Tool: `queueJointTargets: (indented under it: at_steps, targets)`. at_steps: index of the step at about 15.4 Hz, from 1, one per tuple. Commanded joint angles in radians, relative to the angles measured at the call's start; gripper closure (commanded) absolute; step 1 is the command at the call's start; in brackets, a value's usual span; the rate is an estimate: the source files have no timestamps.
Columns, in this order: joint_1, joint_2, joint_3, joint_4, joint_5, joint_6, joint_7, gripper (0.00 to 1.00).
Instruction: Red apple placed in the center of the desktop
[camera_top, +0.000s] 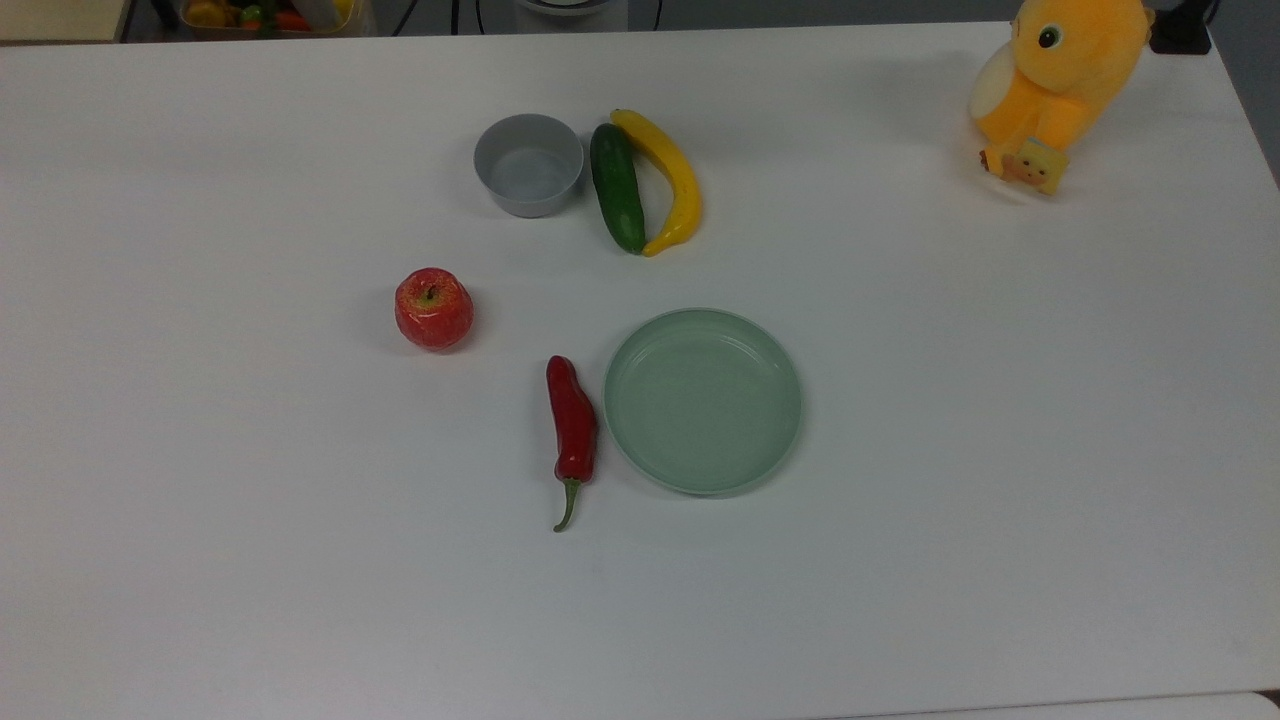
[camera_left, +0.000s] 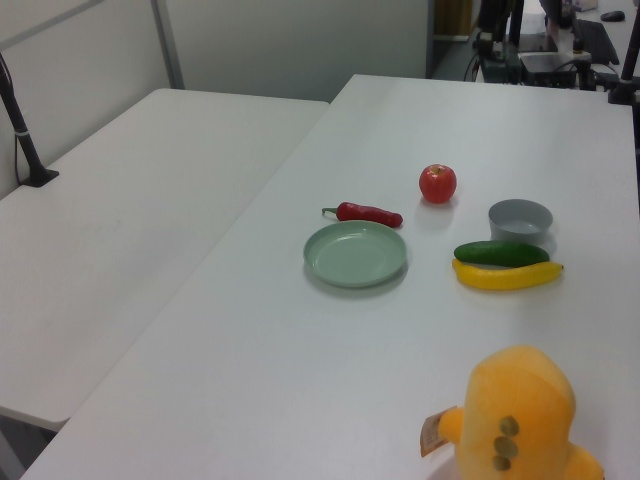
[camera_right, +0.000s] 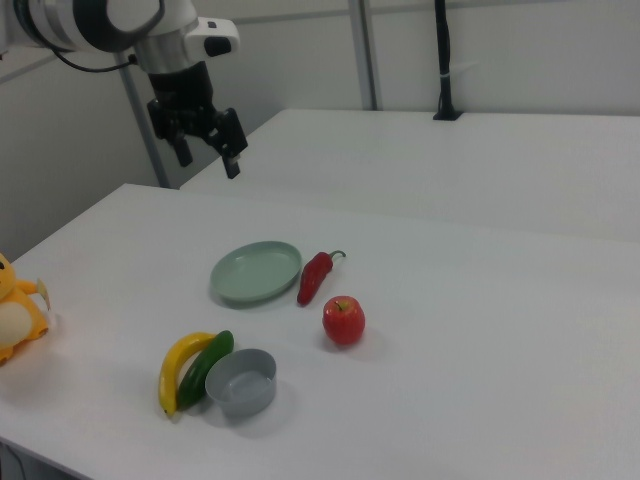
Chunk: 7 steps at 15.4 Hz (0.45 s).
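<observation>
The gripper (camera_right: 208, 156) hangs high above the desktop (camera_top: 1000, 420), its two fingers spread apart and holding nothing. In the top view, the red apple (camera_top: 434, 308) sits upright at about 10 o'clock from the green plate (camera_top: 703, 401), apart from the red chilli (camera_top: 572, 419). It is round, glossy red with pale speckles, a yellowish dimple and short dark stem.

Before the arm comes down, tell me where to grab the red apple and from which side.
Grip the red apple across its widest middle, coming straight down from above. It sits upright with its stem up, so its round flanks are free for a finger on each side. It stands apart on the desktop; the chilli pepper is the nearest neighbour and does not touch it. The gripper hangs open above the table.
</observation>
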Motion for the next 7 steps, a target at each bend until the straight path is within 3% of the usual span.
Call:
queueJointTargets:
  at_steps: [1, 7]
  targets:
    - [0.000, 0.009, 0.001, -0.032, 0.015, 0.104, 0.006, 0.00]
    - [0.002, 0.009, 0.001, -0.032, 0.015, 0.092, 0.006, 0.00]
